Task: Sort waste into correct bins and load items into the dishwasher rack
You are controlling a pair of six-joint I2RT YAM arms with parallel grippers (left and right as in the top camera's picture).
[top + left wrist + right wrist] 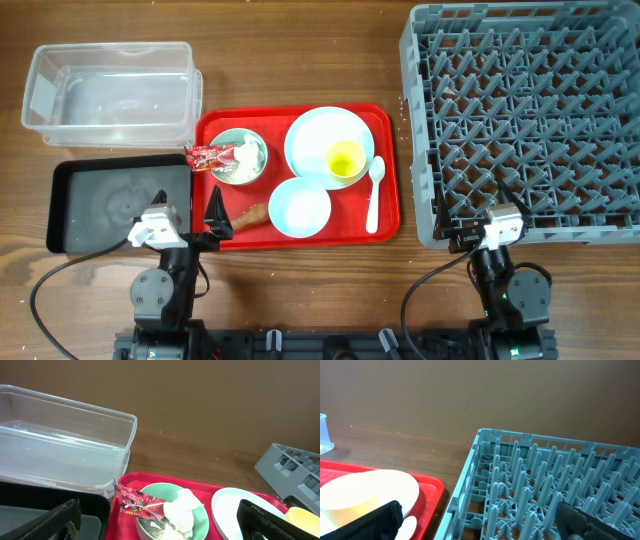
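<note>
Left gripper (159,507): fingers wide apart, nothing between them. It is stationed at the near left corner of the red tray (385,225), facing the pale green bowl (196,512).

Right gripper (479,507): fingers likewise spread and holding nothing. It is stationed at the near left corner of the dishwasher rack (530,120), with the red tray's right edge in its wrist view.

Waste:
- The crumpled wrapper (136,502) hangs over the left rim of the green bowl.
- The white grains (246,160) lie heaped inside that bowl. In the left wrist view part of the heap reads as a soft white lump, and the picture does not show clearly what it is.
- The carrot stick (252,214) lies flat on the red tray, just left of the light blue bowl (300,210) and close to the left gripper's finger.

Bins: the clear tub (110,90) stands at the far left of the table (320,60). The black tray (120,205) sits directly in front of it, beside the red tray.

Items (all on the red tray):
- The light blue plate (320,135) is at the far right.
- The yellow cup (346,160) stands upright on the plate's near edge.
- The white spoon (375,195) lies along the right side, handle toward the robot.
</note>
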